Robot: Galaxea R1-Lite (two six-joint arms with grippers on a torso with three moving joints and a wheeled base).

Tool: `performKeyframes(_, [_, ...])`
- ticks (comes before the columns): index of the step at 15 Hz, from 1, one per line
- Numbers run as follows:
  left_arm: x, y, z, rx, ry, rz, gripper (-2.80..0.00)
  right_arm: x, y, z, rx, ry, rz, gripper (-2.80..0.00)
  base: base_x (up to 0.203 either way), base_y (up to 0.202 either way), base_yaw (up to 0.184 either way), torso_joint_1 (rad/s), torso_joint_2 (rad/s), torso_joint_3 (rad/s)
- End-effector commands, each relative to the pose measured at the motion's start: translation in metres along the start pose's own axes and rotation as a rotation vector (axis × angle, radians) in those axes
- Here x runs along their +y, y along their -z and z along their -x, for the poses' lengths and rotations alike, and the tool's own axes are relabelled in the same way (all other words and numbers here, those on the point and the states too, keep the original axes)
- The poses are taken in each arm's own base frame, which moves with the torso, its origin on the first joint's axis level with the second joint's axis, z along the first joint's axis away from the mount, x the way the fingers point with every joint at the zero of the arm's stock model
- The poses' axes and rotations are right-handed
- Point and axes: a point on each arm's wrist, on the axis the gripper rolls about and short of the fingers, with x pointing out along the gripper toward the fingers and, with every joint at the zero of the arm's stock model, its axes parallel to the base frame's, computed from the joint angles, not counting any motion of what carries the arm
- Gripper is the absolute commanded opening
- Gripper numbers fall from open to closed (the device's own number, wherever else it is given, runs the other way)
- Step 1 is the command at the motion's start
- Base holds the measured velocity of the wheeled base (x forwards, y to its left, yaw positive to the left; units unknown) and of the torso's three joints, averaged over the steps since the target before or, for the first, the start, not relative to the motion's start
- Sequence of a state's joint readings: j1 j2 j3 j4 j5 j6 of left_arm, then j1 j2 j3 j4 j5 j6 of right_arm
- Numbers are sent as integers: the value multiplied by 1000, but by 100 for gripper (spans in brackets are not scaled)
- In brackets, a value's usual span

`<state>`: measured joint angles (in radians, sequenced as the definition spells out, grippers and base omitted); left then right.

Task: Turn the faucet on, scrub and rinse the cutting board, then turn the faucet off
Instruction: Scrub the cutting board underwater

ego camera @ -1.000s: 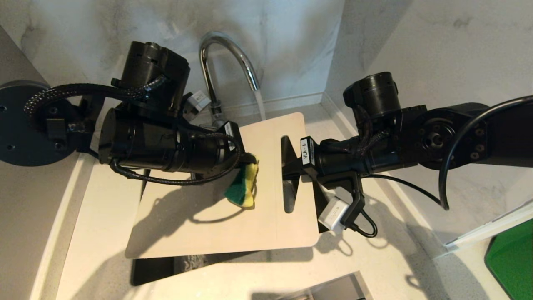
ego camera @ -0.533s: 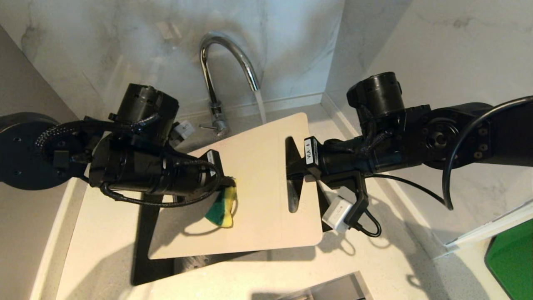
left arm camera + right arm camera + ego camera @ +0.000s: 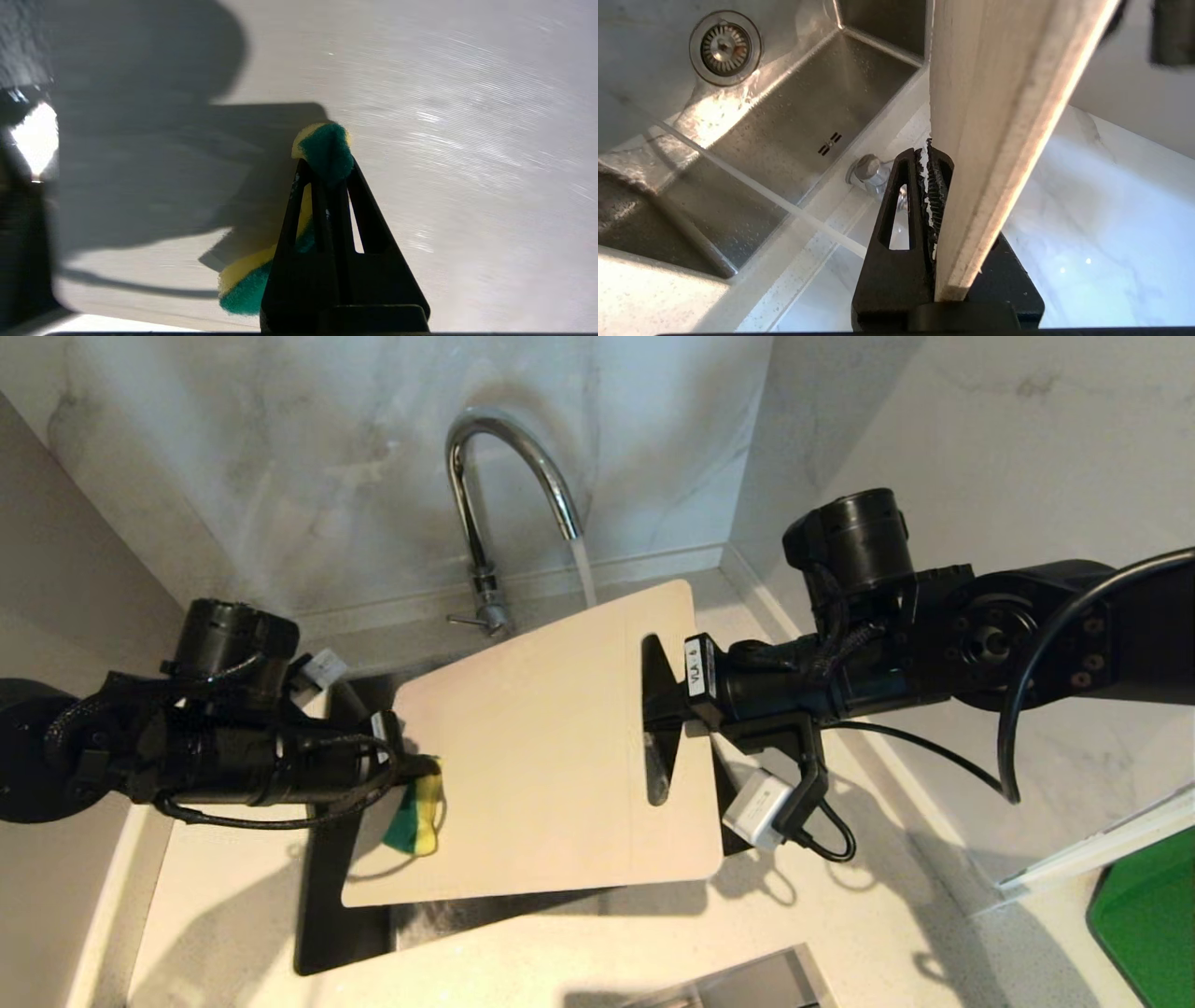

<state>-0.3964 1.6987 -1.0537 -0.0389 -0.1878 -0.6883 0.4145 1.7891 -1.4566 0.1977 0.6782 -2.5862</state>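
We hold the cutting board (image 3: 541,756) over the sink (image 3: 794,126) while the sponge (image 3: 415,817) sits at its left edge.

Our right gripper (image 3: 665,709) is clamped on the board's handle end, at about 3 o'clock from the board's middle, beside the long handle slot; in the right wrist view the fingers (image 3: 896,210) pinch the board edge-on. The board is tilted, its far corner raised toward the faucet (image 3: 495,495) at 12 o'clock. Water runs from the spout down behind the board's far edge. Our left gripper (image 3: 425,775) is at 9 o'clock, squeezed tight on a green and yellow sponge that lies against the board's surface near its left edge. A green tray (image 3: 1148,915) shows at 4 o'clock on the counter (image 3: 840,933), well apart from the sink.
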Motion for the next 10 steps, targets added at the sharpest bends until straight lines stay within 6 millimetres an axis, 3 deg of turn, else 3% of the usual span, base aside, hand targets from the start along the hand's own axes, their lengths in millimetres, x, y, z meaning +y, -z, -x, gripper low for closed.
performKeyframes(1, [26, -5, 2, 8, -14, 53, -280, 0, 0, 0, -1, 4, 14, -280, 0, 0, 0, 0, 0, 0])
performKeyframes(4, [52, -13, 8, 11, -22, 103, -280, 1, 0, -1, -4, 4, 10, -280, 0, 0, 0, 0, 0, 0])
performKeyframes(10, [77, -23, 22, -13, -37, 120, -280, 1, 1, -1, -1, 5, 2, -280, 0, 0, 0, 0, 0, 0])
